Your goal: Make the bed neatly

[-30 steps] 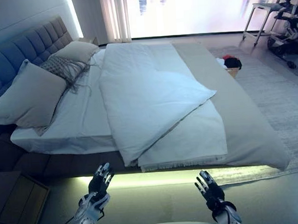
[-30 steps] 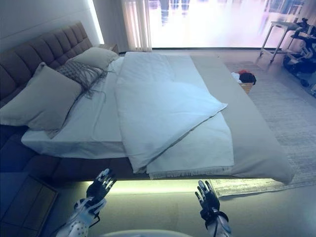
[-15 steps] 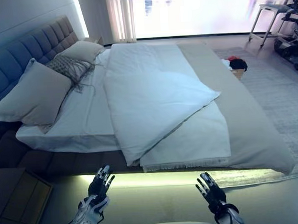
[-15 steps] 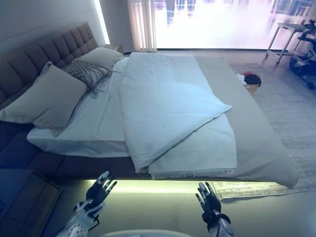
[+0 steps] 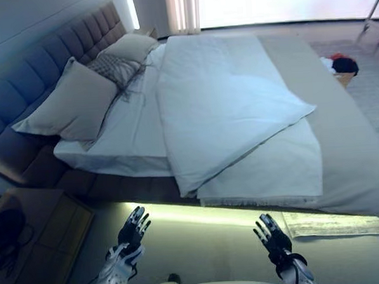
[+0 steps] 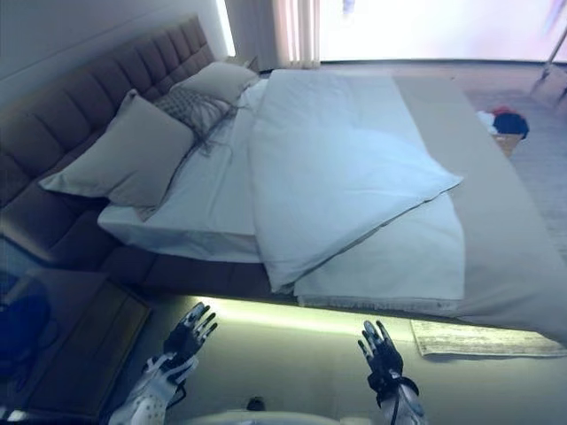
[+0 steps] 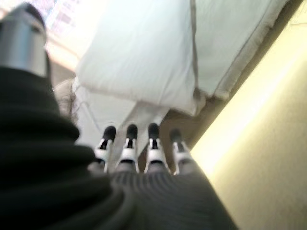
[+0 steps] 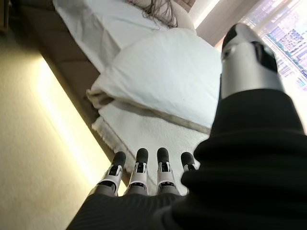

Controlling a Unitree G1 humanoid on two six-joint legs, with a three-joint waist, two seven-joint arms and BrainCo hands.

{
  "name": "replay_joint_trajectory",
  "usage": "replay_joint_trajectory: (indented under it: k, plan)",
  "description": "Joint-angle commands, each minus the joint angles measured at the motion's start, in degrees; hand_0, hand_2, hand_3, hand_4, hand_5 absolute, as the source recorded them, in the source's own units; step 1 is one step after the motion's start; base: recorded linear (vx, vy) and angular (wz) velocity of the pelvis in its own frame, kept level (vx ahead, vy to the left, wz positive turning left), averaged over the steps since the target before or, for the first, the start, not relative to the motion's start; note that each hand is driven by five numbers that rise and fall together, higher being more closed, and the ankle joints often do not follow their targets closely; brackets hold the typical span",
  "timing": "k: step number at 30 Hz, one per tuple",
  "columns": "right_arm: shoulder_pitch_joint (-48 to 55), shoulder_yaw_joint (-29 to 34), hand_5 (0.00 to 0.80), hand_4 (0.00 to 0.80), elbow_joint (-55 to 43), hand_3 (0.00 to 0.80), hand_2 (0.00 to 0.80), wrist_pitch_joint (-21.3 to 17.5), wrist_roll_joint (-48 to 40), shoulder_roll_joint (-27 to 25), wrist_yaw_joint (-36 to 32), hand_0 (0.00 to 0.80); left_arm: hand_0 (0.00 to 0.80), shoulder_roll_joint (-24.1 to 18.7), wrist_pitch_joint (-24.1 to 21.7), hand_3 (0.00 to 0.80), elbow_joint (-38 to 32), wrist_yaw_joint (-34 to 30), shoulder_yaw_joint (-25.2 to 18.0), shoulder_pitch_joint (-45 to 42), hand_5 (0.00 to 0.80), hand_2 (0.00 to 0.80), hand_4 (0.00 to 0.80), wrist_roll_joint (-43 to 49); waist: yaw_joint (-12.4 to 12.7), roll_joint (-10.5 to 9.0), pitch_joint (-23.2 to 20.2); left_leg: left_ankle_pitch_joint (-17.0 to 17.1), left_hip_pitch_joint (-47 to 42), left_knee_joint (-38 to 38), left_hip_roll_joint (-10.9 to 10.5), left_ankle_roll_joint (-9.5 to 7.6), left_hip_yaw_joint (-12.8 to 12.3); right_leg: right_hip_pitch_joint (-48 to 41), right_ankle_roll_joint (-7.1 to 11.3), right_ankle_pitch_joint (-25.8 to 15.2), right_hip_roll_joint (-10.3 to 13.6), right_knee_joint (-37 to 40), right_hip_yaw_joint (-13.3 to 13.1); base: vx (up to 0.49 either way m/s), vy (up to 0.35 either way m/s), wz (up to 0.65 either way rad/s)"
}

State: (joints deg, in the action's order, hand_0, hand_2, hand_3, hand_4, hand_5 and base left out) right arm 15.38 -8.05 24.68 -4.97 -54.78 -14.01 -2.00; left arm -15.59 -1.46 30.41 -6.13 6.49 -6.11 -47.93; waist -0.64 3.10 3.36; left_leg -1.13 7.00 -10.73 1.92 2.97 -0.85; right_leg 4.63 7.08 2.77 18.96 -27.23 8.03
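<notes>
A dark wooden nightstand (image 5: 39, 242) stood at 9 o'clock. The white folded duvet (image 5: 229, 108) lay crooked on the grey upholstered bed (image 5: 64, 56). Left hand (image 5: 132, 229) and right hand (image 5: 272, 235) hovered spread wide, empty.

Two robot arms reach forward at the bottom of the head camera's view, well apart from each other. The left hand (image 5: 132, 228) is raised with its dark-tipped fingers (image 7: 130, 142) straight and slightly spread, holding nothing. The right hand (image 5: 273, 235) mirrors it, palm forward, fingers (image 8: 140, 168) extended in a row, thumb standing apart, also empty.
</notes>
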Motion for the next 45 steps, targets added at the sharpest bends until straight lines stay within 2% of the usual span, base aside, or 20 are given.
replay_joint_trajectory:
  k: [1, 3, 5, 8, 12, 14, 16, 17, 19, 21, 22, 23, 25, 27, 30, 32, 36, 38, 42, 45]
  plan:
    - [-1.06, 1.37, 0.0, 0.0, -4.76, 0.0, 0.0, -2.76, 1.12, 2.81, -1.02, 0.0, 0.0, -4.21, -1.64, 0.0, -4.84, -0.68, -3.94, -0.3, 0.0, 0.0, 0.0, 1.86, 0.92, -0.04, 0.55, 0.43, -8.19, 7.63, -4.55, -6.91, -2.48, 7.89, 0.39, -16.77, -2.47, -7.87, -0.6, 0.198, -0.04, -0.04]
    - [-0.29, 2.16, 0.0, 0.0, -4.21, 0.0, 0.0, -2.93, 1.36, 2.92, -0.96, 0.0, 0.0, -4.31, -1.0, 0.0, -5.46, -0.36, -4.03, -0.54, 0.0, 0.0, 0.0, 0.96, 0.03, -0.97, 0.75, -0.43, -9.36, 7.94, -5.3, -6.39, -1.62, 8.81, 0.79, -18.87, -2.07, -1.57, -1.3, 0.264, -0.19, 0.01]
    - [-0.13, 2.83, 0.0, 0.0, -3.28, 0.0, 0.0, -3.75, 0.84, 2.81, -1.13, 0.0, 0.0, -4.25, -0.97, 0.0, -5.41, -0.31, -3.23, -1.04, 0.0, 0.0, 0.0, 0.97, -1.27, -2.82, 1.08, -2.32, -10.76, 8.0, -6.2, -5.42, 0.22, 9.54, 1.58, -21.27, -0.91, 10.89, -2.72, 0.379, -0.35, 0.09]
    - [-2.42, 3.79, 0.0, 0.0, -0.71, 0.0, 0.0, -3.83, -0.42, 1.87, -0.87, 0.0, 0.0, -4.69, -1.21, 0.0, -4.39, -1.33, -2.3, -0.78, 0.0, 0.0, 0.0, 0.98, -2.51, -3.64, 2.13, -5.84, -12.71, 7.44, -5.05, -4.2, 1.2, 9.79, 3.1, -23.22, -0.14, 28.62, -2.25, 0.444, -0.388, 0.06]
    - [-0.28, 4.93, 0.0, 0.0, -1.72, 0.0, 0.0, -2.52, 0.59, 2.68, -1.62, 0.0, 0.0, -5.02, -0.32, 0.0, -7.24, -2.36, -4.85, -3.75, 0.0, 0.0, 0.0, 1.04, -2.93, -4.55, 3.54, -9.3, -14.19, 4.33, -2.3, -4.3, 1.65, 9.84, 3.99, -22.98, -0.52, 29.64, -3.35, 0.381, -0.398, 0.05]
    - [0.86, 5.23, 0.0, 0.0, -1.01, 0.0, 0.0, -2.0, 1.01, 2.43, -2.59, 0.0, 0.0, -4.98, -0.74, 0.0, -6.95, -3.16, -5.15, -4.83, 0.0, 0.0, 0.0, 1.93, -3.12, -5.38, 2.94, -10.18, -14.52, 2.08, -0.17, -3.46, 2.29, 7.75, 4.51, -20.86, -1.2, 29.16, -4.33, 0.388, -0.465, 0.66]
    - [1.17, 5.22, 0.0, 0.0, -0.74, 0.0, 0.0, -0.67, 2.06, 1.54, -1.56, 0.0, 0.0, -4.62, 0.12, 0.0, -7.94, -3.39, -5.99, -6.49, 0.0, 0.0, 0.0, 2.47, -3.36, -5.71, 1.93, -10.75, -16.66, 0.8, 3.18, -1.48, 2.42, 7.36, 4.7, -18.8, -2.72, 25.1, -5.95, 0.395, -0.48, 0.49]
    - [1.82, 5.26, 0.0, 0.0, -1.99, 0.0, 0.0, 0.7, 1.83, 1.14, -0.24, 0.0, 0.0, -4.53, 1.1, 0.0, -8.12, -4.04, -6.81, -7.56, 0.0, 0.0, 0.0, 2.02, -3.47, -5.42, 1.26, -8.68, -17.26, 0.05, 5.61, -0.09, 2.67, 7.2, 4.28, -16.94, -3.83, 22.84, -6.48, 0.361, -0.448, 0.5]
    - [2.47, 5.63, 0.0, 0.0, -2.22, 0.0, 0.0, 1.82, -0.66, -0.21, -1.91, 0.0, 0.0, -4.34, 1.1, 0.0, -8.1, -6.29, -6.99, -8.78, 0.0, 0.0, 0.0, 3.16, -3.2, -5.19, 0.53, -2.45, -15.63, -3.47, 8.33, 1.55, 4.25, 5.17, 2.03, -14.05, -6.55, 22.05, -6.61, 0.335, -0.445, 0.38]
    - [1.39, 5.31, 0.0, 0.0, -0.43, 0.0, 0.0, 1.59, -0.16, -0.58, -2.03, 0.0, 0.0, -3.66, 0.46, 0.0, -8.32, -6.55, -5.53, -8.67, 0.0, 0.0, 0.0, 2.84, -2.81, -5.19, 0.36, 1.91, -13.68, -7.03, 8.98, 1.32, 4.94, 3.0, -0.05, -12.67, -8.51, 22.86, -6.21, 0.26, -0.403, 0.09]
    - [0.76, 5.2, 0.0, 0.0, 0.13, 0.0, 0.0, 1.54, 0.33, -0.92, -1.98, 0.0, 0.0, -3.36, 0.59, 0.0, -8.87, -6.5, -5.01, -8.49, 0.0, 0.0, 0.0, 2.02, -2.6, -5.33, 0.36, 3.56, -11.88, -9.84, 8.48, 0.67, 4.63, 1.95, -1.23, -11.69, -9.3, 23.07, -5.51, 0.202, -0.351, -0.13]
    - [0.52, 5.13, 0.0, 0.0, 0.36, 0.0, 0.0, 1.38, 0.41, -1.09, -1.99, 0.0, 0.0, -3.22, 0.67, 0.0, -9.01, -5.98, -4.76, -8.35, 0.0, 0.0, 0.0, 1.93, -2.58, -5.41, 0.36, 3.8, -10.97, -11.29, 8.14, 0.32, 4.34, 1.62, -1.73, -11.19, -9.59, 22.99, -5.13, 0.182, -0.348, -0.28]
    - [-0.01, 4.83, 0.0, 0.0, 1.35, 0.0, 0.0, 0.33, 0.08, -1.11, -1.93, 0.0, 0.0, -2.93, 0.66, 0.0, -7.65, -4.8, -4.06, -6.98, 0.0, 0.0, 0.0, 1.62, -2.81, -5.63, 0.37, 5.24, -8.72, -13.79, 8.72, -0.04, 1.27, 0.21, -3.22, -9.46, -10.55, 22.6, -3.75, 0.145, -0.257, -0.19]
    - [-0.04, 5.01, 0.0, 0.0, 1.63, 0.0, 0.0, -0.4, -0.87, -0.95, -2.41, 0.0, 0.0, -2.45, 0.36, 0.0, -6.21, -4.93, -3.54, -5.77, 0.0, 0.0, 0.0, 2.16, -2.84, -5.47, 0.35, 6.86, -8.37, -11.31, 9.68, 0.06, 0.6, -0.47, -3.39, -8.31, -11.2, 22.15, -2.95, 0.145, -0.121, -0.06]
    - [-0.34, 4.34, 0.0, 0.0, 1.51, 0.0, 0.0, -1.28, -0.4, -0.8, -1.66, 0.0, 0.0, -2.56, 0.05, 0.0, -4.41, -4.24, -3.11, -3.69, 0.0, 0.0, 0.0, 3.0, -2.11, -3.69, 0.43, 10.83, -9.3, -1.34, 10.24, 0.92, 3.43, -1.23, -3.36, -6.19, -12.99, 21.32, -2.71, 0.175, 0.004, -0.04]
    - [-0.47, 4.11, 0.0, 0.0, 1.04, 0.0, 0.0, -2.03, -0.37, -1.07, -0.79, 0.0, 0.0, -2.47, 0.49, 0.0, -3.03, -3.66, -3.16, -2.32, 0.0, 0.0, 0.0, 3.77, -1.44, -2.19, 0.71, 13.11, -8.48, 4.91, 10.26, 2.43, 4.53, -2.49, -3.18, -4.37, -13.71, 21.2, -2.51, 0.187, 0.053, -0.04]
    - [-0.77, 3.68, 0.0, 0.0, 0.42, 0.0, 0.0, -3.22, -1.02, -1.29, -0.04, 0.0, 0.0, -1.66, 0.08, 0.0, -1.03, -2.84, -2.73, -0.2, 0.0, 0.0, 0.0, 4.4, 0.91, -0.21, 2.32, 20.26, -0.79, 12.69, 9.91, 5.21, 4.18, -7.89, -2.92, -0.64, -14.03, 21.44, -2.81, 0.295, 0.074, 0.25]
    - [-0.85, 3.35, 0.0, 0.0, 0.8, 0.0, 0.0, -3.7, -0.92, -1.37, -0.26, 0.0, 0.0, -1.78, 0.55, 0.0, -1.01, -3.29, -2.93, 0.16, 0.0, 0.0, 0.0, 3.8, 2.34, 0.09, 2.69, 20.19, 3.07, 14.81, 8.52, 5.26, 5.29, -10.37, -3.18, 1.26, -13.81, 21.28, -3.74, 0.35, 0.039, 0.11]
    - [-0.96, 3.25, 0.0, 0.0, 2.92, 0.0, 0.0, -3.14, -0.27, -1.04, -0.94, 0.0, 0.0, -1.99, 0.67, 0.0, -0.57, -4.29, -3.04, -0.3, 0.0, 0.0, 0.0, 4.33, 3.42, 0.93, 2.11, 19.05, 4.1, 15.25, 7.36, 4.8, 6.15, -12.57, -3.14, 2.94, -13.31, 21.04, -4.21, 0.313, 0.099, -0.69]
    - [-0.35, 2.56, 0.0, 0.0, 3.94, 0.0, 0.0, -2.58, 0.32, -0.47, -2.59, 0.0, 0.0, -2.15, 0.88, 0.0, -1.83, -3.49, -3.07, -2.07, 0.0, 0.0, 0.0, 5.73, 5.0, 1.56, 1.35, 18.21, 5.74, 15.73, 5.33, 4.62, 7.61, -15.13, -2.9, 5.13, -12.53, 20.71, -4.98, 0.389, 0.177, -0.57]
